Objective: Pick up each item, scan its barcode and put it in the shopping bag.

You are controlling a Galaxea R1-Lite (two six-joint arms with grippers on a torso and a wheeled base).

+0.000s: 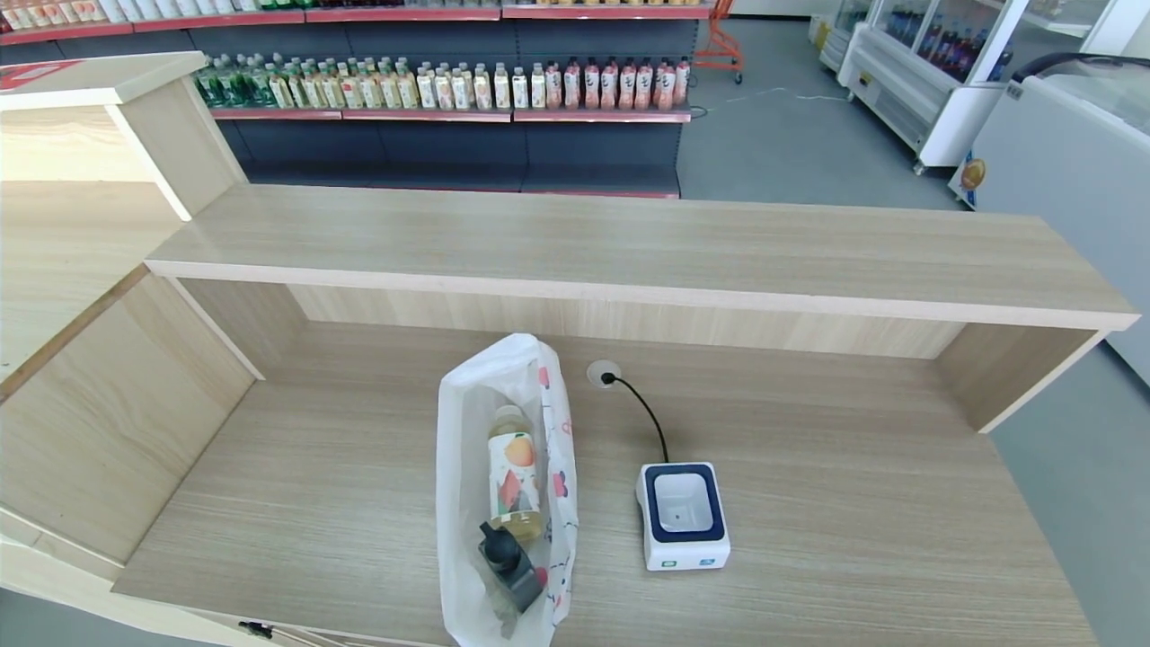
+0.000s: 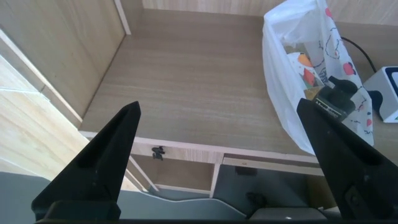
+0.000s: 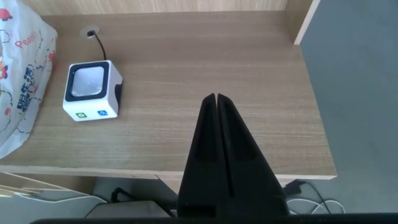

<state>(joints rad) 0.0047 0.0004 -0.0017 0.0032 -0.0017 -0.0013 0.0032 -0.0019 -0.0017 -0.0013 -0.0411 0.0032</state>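
The bench (image 1: 809, 503) is made of pale wood-pattern board with a fine straight grain and a matt, flat top. Plain side panels close it in, and a long raised ledge (image 1: 629, 243) of the same board closes the back. Behind it the shop has a smooth grey floor (image 1: 791, 135) and dark shelves (image 1: 422, 115) with red edges that carry rows of drinks (image 1: 431, 87). White chest freezers (image 1: 1060, 162) stand further back.

The left hand (image 2: 219, 107) hangs off the near edge of the bench with its two dark wedge-shaped fingers wide apart and nothing between them. The shopping bag (image 1: 454, 485) is ahead of this hand and to its right. It is thin, wrinkled white plastic with small coloured prints, and its mouth is open. Inside it lie a clear bottle (image 1: 514, 476) with a fruit label and a dark item (image 1: 510, 562) with a black cap, touching each other.

The right hand (image 3: 216, 98) has its fingers pressed together into one black point and holds nothing. Ahead of it and to its left sits the scanner (image 1: 683, 517), a white box with rounded corners and a dark blue frame around a glossy window. A black cable (image 1: 649, 412) curves from it to a round hole (image 1: 603, 373) in the bench.
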